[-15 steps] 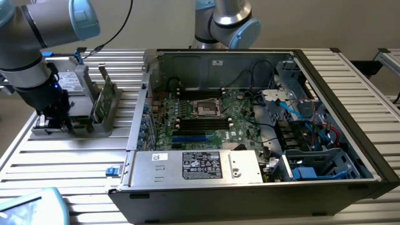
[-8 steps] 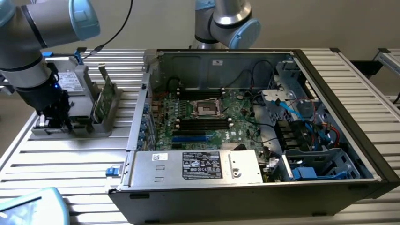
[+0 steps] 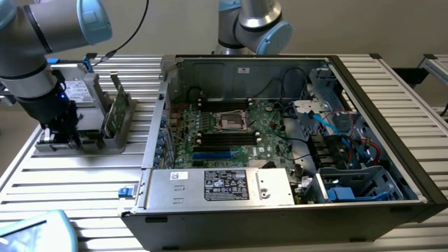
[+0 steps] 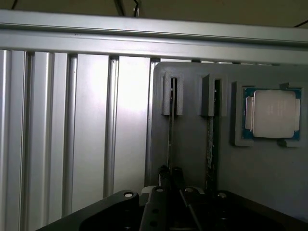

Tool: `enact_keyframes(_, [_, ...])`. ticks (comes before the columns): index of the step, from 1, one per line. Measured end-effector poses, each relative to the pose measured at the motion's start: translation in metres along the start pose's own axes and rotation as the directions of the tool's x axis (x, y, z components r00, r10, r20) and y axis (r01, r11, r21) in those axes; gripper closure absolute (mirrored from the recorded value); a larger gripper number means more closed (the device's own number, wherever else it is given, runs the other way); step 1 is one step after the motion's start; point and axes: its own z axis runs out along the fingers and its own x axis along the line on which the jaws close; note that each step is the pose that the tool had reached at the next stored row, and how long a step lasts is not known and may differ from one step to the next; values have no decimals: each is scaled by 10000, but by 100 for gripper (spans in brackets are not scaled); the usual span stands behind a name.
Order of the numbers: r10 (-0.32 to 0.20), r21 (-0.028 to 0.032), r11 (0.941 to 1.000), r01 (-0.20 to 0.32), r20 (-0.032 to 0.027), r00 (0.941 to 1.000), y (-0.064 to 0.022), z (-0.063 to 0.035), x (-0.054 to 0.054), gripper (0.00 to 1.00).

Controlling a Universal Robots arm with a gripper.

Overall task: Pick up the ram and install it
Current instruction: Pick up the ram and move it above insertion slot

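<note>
The gripper [image 4: 171,173] is down over one end of the ram [image 4: 171,130], a thin stick standing on edge in a slot of the gray holder [image 4: 190,144]; whether it has clamped the stick cannot be told. Just beside it a second memory stick [image 4: 210,139] stands in its own slot, and past that a silver processor [image 4: 272,114] lies flat in a square pocket (no print legible on its lid). The holder rests on the slatted aluminium table [image 4: 91,134]. The open computer case [image 3: 280,226] lies toward the exterior view's right of the holder. Its metal side wall [image 3: 157,121] rises between holder and motherboard [image 3: 266,149], where black memory slots [image 3: 227,137] flank the processor socket [image 3: 231,121]. The power supply [image 3: 161,191] carries a black-and-white label [image 3: 225,185], its print too small to read.
</note>
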Motion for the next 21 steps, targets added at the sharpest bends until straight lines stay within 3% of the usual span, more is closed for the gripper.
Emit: enact_keyframes(21, [0, -11, 10000, 0, 8, 10000, 2, -45, -2, 87])
